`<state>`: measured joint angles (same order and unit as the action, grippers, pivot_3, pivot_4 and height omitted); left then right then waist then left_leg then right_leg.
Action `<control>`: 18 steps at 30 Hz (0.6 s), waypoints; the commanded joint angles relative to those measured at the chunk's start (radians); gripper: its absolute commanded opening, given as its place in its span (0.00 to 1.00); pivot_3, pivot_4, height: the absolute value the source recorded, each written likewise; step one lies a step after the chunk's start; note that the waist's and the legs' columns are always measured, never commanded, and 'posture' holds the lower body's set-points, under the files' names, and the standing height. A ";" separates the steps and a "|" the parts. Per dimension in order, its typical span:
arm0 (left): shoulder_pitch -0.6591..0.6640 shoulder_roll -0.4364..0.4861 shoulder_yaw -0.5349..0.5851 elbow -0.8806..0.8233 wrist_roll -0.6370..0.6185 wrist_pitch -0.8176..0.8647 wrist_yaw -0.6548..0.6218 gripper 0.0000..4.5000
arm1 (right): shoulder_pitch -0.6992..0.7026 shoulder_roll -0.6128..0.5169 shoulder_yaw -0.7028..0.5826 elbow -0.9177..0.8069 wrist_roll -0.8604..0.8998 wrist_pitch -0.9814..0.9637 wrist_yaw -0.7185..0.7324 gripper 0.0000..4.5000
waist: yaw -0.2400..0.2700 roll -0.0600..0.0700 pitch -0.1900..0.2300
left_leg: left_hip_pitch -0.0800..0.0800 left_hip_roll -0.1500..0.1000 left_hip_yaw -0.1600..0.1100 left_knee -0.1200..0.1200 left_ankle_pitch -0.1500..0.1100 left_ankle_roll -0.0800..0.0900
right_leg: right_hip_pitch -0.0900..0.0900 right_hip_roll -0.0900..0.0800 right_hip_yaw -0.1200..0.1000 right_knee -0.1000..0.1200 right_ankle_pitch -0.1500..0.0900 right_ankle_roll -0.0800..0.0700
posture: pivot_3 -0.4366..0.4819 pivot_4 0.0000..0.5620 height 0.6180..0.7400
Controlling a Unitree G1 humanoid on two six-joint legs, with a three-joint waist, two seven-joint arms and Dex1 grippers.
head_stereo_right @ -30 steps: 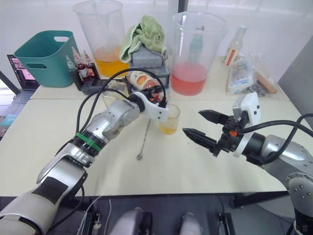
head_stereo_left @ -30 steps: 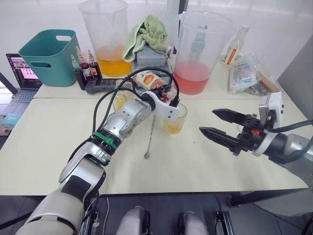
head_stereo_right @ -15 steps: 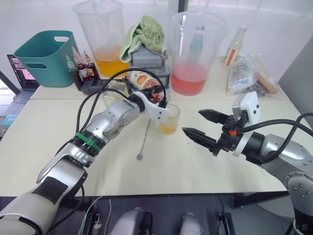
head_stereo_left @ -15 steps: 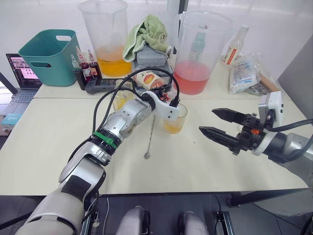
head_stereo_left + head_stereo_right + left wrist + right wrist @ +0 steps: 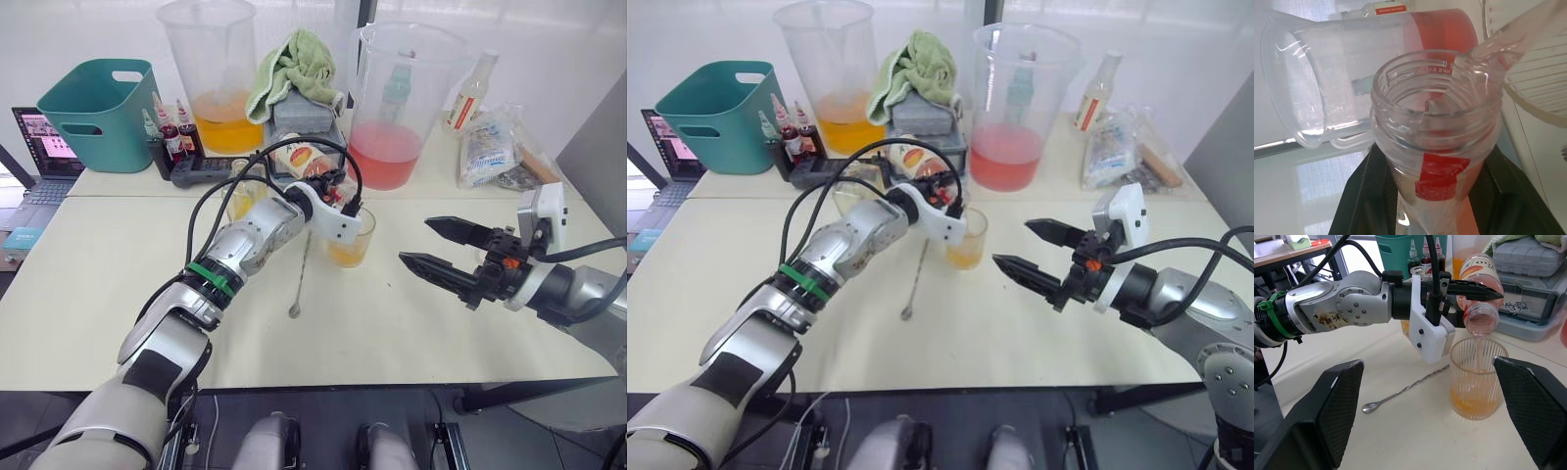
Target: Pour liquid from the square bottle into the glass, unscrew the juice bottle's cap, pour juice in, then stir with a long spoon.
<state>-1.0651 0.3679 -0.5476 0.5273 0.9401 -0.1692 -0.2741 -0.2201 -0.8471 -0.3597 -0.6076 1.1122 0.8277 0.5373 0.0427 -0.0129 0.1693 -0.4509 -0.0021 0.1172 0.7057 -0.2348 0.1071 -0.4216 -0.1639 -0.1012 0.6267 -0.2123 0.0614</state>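
My left gripper is shut on the juice bottle, which is uncapped and tipped mouth-down over the ribbed glass. A thin pink stream runs from the bottle's mouth into the glass, which holds orange liquid at the bottom. The long spoon lies flat on the table beside the glass. A clear square bottle with yellow liquid stands behind my left forearm, partly hidden. My right gripper is open and holds nothing. It hovers to the right of the glass, pointing at it.
At the back stand a pitcher of orange liquid and one of pink liquid. A green towel lies on a grey box between them. A teal basket, small dye bottles and a laptop are at the left. A plastic bag is at the right.
The juice bottle has tipped slightly further in my left gripper. The right gripper has stayed where it was.
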 commanded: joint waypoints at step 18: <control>-0.026 -0.051 0.149 -0.109 -0.257 0.121 -0.157 0.33 | -0.019 -0.007 -0.007 0.000 0.000 -0.017 0.019 0.99 | -0.003 0.000 0.000 | 0.000 0.000 0.000 0.000 0.000 0.000 | 0.000 0.000 0.000 0.001 0.000 0.000 | 0.48 0.27 0.99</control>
<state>-1.0650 0.3216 -0.4407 0.4858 0.7155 -0.0680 -0.4232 -0.2203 -0.8468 -0.3582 -0.5972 1.1115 0.8277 0.5483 0.0396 -0.0129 0.1692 -0.4511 -0.0020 0.1172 0.7062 -0.2347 0.1070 -0.4218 -0.1636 -0.1012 0.6273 -0.2123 0.0614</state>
